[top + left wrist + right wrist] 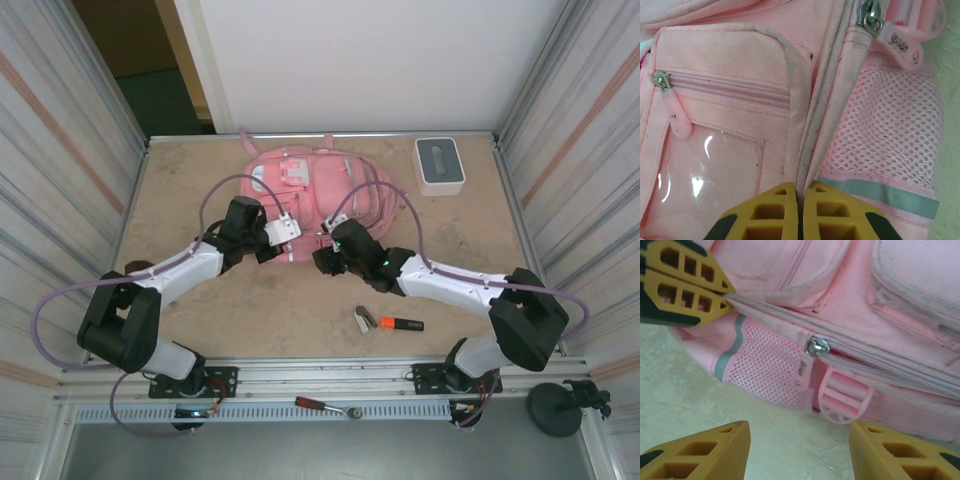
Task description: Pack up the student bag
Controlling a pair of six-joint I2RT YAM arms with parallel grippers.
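The pink student bag [320, 190] lies flat at the back middle of the table. My left gripper [800, 197] is shut on a fabric seam at the bag's near edge, between the clear-window pocket [710, 165] and the mesh side pocket [885, 135]. That pinch also appears from the side in the right wrist view, where the left gripper [726, 294] grips the seam. My right gripper [800, 450] is open and hovers over the bare table just short of the bag, facing the main zipper pull [817, 347] and a pink strap buckle [842, 400]. The zipper is partly open beside the pull.
A small white box with a grey top [439, 165] stands at the back right. An orange marker [400, 324] and a small grey item [365, 320] lie on the table in front of the right arm. Corrugated walls close in both sides.
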